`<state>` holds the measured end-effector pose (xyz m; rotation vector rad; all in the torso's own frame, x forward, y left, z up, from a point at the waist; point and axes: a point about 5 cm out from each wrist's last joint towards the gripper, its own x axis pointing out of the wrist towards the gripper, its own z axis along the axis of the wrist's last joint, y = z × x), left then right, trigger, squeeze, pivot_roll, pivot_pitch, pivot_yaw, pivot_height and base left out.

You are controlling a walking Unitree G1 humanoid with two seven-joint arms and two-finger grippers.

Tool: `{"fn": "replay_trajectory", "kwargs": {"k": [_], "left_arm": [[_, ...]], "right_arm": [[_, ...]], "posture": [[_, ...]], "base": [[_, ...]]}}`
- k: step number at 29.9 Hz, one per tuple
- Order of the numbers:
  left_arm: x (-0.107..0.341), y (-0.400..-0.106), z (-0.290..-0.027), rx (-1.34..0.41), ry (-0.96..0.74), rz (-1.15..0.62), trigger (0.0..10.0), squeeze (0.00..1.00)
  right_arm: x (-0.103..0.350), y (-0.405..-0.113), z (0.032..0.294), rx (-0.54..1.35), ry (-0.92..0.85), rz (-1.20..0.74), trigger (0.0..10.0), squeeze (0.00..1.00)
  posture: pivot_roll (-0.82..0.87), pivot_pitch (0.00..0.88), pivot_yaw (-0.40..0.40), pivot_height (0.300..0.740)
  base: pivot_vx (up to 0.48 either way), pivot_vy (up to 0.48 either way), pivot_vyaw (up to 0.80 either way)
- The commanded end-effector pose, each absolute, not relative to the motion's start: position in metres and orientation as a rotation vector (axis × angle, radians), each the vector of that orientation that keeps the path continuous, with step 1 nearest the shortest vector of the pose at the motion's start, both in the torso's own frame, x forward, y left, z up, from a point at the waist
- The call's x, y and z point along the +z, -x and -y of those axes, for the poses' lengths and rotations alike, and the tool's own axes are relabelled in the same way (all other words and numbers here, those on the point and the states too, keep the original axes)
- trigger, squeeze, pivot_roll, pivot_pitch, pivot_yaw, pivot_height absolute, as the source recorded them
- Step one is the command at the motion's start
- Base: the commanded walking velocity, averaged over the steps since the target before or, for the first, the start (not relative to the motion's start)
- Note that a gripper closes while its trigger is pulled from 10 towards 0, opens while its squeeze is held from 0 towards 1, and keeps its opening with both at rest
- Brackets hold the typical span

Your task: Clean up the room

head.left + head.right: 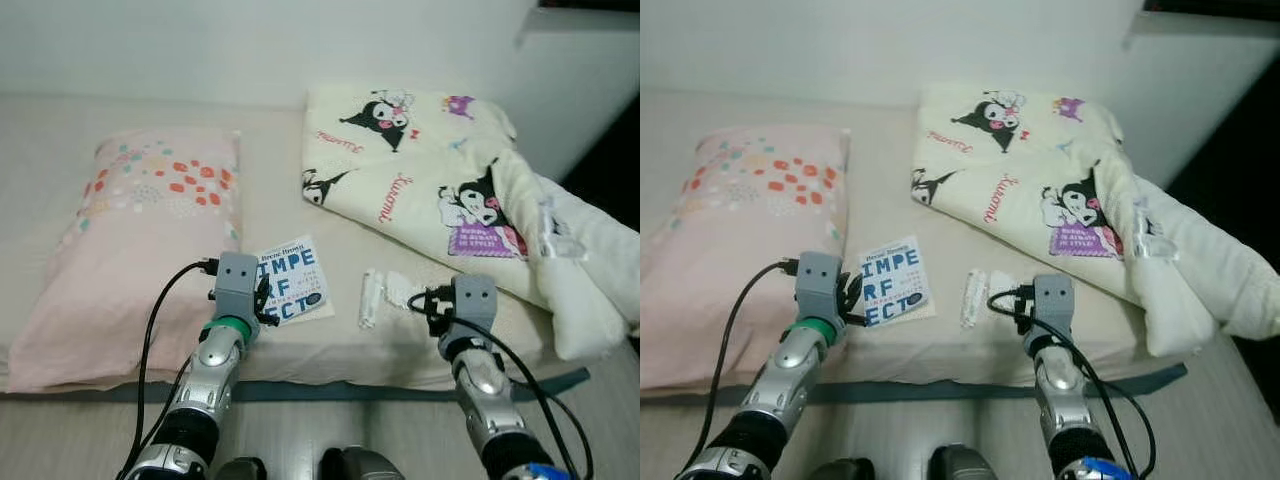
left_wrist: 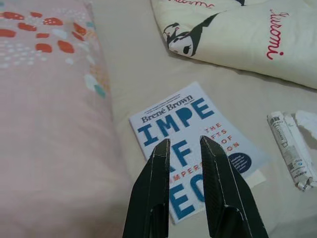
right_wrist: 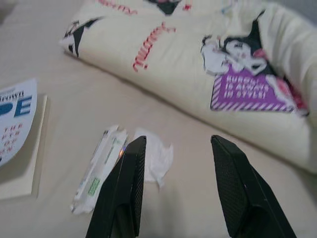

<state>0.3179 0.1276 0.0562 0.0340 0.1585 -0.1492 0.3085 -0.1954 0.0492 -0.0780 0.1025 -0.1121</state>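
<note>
Book is lain just beyond left gripper, fingers slightly parted, nothing held. Right gripper, spread wide, is aimed at wrapper beside book.

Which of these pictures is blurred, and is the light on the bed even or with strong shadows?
Right wrist view: soft and blurred, the blanket print smeared. Left wrist view: sharp, the book title readable. Both eye views: even, soft light on the bed, no hard shadows or glare.

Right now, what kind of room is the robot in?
Most likely a bedroom: it faces a bed with a pink pillow, a cartoon-print blanket and a book lying on the sheet.
</note>
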Motion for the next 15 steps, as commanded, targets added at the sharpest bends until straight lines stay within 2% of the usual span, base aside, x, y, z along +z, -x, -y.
{"fn": "replay_trajectory", "kwargs": {"k": [1, 7, 15], "left_arm": [[0.05, -0.314, -0.13, -0.149, -0.038, -0.188, 10.0, 0.0], [0.062, -0.316, -0.126, -0.185, -0.046, -0.119, 10.0, 0.0], [0.08, -0.311, -0.125, -0.245, -0.032, 0.027, 10.0, 0.0]], "right_arm": [[0.041, -0.304, 0.2, -0.152, 0.067, -0.144, 10.0, 0.0], [0.045, -0.307, 0.208, -0.186, 0.068, -0.139, 10.0, 0.0], [0.051, -0.312, 0.209, -0.176, 0.084, -0.125, 10.0, 0.0]], "posture": [[0.02, 0.131, 0.013, 0.73], [0.03, 0.173, 0.027, 0.706], [0.05, 0.172, 0.0, 0.681]], "base": [[0.0, 0.0, 0.0], [0.0, 0.0, 0.0], [0.0, 0.0, 0.0]]}}
